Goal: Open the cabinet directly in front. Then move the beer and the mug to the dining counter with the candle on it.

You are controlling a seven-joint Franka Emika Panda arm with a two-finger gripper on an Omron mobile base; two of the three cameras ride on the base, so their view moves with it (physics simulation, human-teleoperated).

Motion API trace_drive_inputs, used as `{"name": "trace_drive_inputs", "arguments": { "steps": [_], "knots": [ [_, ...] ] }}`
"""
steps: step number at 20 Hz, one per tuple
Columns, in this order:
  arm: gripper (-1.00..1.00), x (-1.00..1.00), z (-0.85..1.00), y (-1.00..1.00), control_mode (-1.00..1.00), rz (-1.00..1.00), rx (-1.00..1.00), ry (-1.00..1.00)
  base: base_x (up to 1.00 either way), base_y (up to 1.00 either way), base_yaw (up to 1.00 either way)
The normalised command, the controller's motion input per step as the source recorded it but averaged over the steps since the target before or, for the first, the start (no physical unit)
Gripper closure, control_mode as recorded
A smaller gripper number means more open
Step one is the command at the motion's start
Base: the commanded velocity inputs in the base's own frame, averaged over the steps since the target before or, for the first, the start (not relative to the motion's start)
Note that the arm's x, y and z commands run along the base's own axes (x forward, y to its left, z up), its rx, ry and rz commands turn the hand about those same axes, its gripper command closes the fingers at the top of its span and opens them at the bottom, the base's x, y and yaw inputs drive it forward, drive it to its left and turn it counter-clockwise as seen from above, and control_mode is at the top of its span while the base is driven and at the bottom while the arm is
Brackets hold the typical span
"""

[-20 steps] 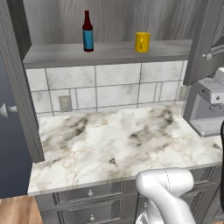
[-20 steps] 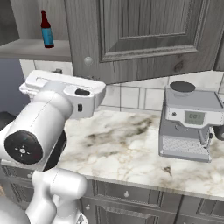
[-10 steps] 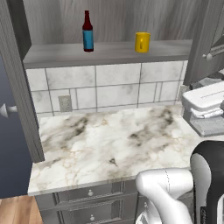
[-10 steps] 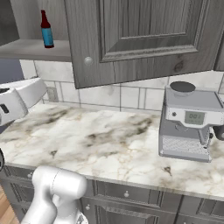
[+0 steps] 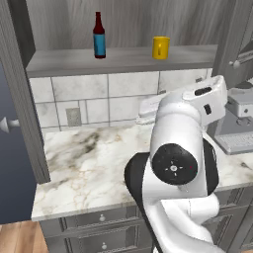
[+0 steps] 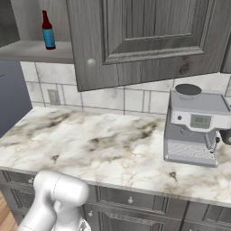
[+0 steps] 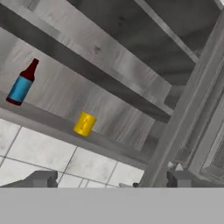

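You've got the cabinet (image 5: pixel 29 89) open, so that step looks done; the beer (image 5: pixel 99 37) and mug (image 5: pixel 160 47) stand apart on its shelf, untouched; your gripper (image 7: pixel 111 180) is spread wide, empty; both carries remain.

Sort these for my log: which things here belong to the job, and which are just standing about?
Job: open dark grey wood-grain cabinet; brown glass bottle with blue label; bright yellow cylindrical mug.
Standing about: silver espresso machine; veined white marble worktop; grey wall socket.
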Motion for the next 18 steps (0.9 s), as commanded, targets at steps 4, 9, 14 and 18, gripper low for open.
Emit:
{"name": "trace_drive_inputs", "arguments": {
  "steps": [4, 9, 14, 18],
  "knots": [
    [-1.00, 1.00, -0.10, 0.12, -1.00, -0.05, -0.02, 0.10, 0.00, 0.00, 0.00],
    [-1.00, 1.00, -0.06, 0.00, -1.00, -0.11, 0.00, 0.11, 0.00, 0.00, 0.00],
    [-1.00, 0.99, -0.03, -0.37, -1.00, -0.25, 0.00, 0.12, 0.00, 0.00, 0.00],
    [-1.00, 0.82, -0.09, -0.74, -1.00, -0.35, 0.00, 0.12, 0.00, 0.00, 0.00]
  ]
}}
